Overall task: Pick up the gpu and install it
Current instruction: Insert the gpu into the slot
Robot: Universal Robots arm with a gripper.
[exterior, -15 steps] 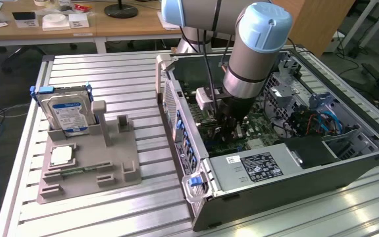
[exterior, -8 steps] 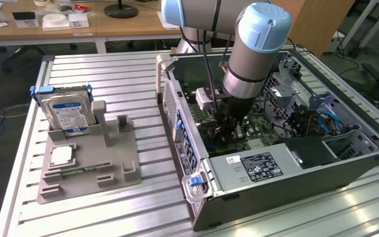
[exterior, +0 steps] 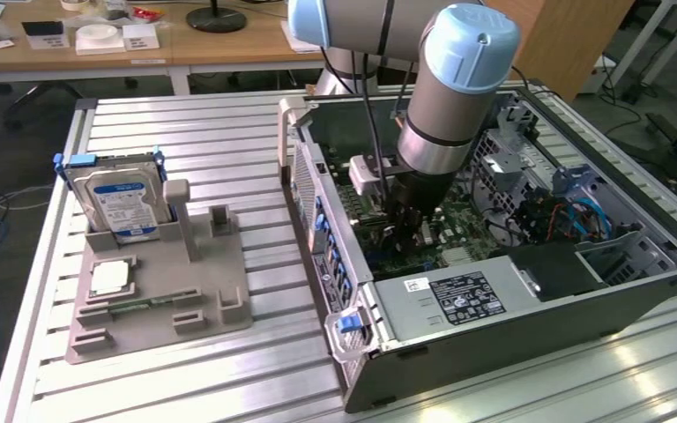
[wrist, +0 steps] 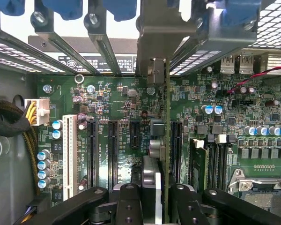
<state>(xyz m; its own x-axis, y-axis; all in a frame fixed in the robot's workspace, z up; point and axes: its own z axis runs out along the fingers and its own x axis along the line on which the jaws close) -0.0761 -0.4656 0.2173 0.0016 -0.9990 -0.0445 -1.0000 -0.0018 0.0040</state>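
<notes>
Arm [exterior: 450, 97] reaches steeply down into the open computer case [exterior: 492, 291]; claw [wrist: 160, 197] clamps the gpu [wrist: 166, 117] edge-on, upright above the motherboard [wrist: 126, 122] slots below it.

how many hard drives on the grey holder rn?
1: the hard drive stands upright at the far end of the grey holder, at the exterior view's left of the computer case.

Even, bright room light falls on the ribbed metal table [exterior: 197, 132], with pale glare streaks near its lower right corner. Inside the computer case [exterior: 621, 291] it is dimmer; the circuit board [wrist: 122, 98] stays sharp.
</notes>
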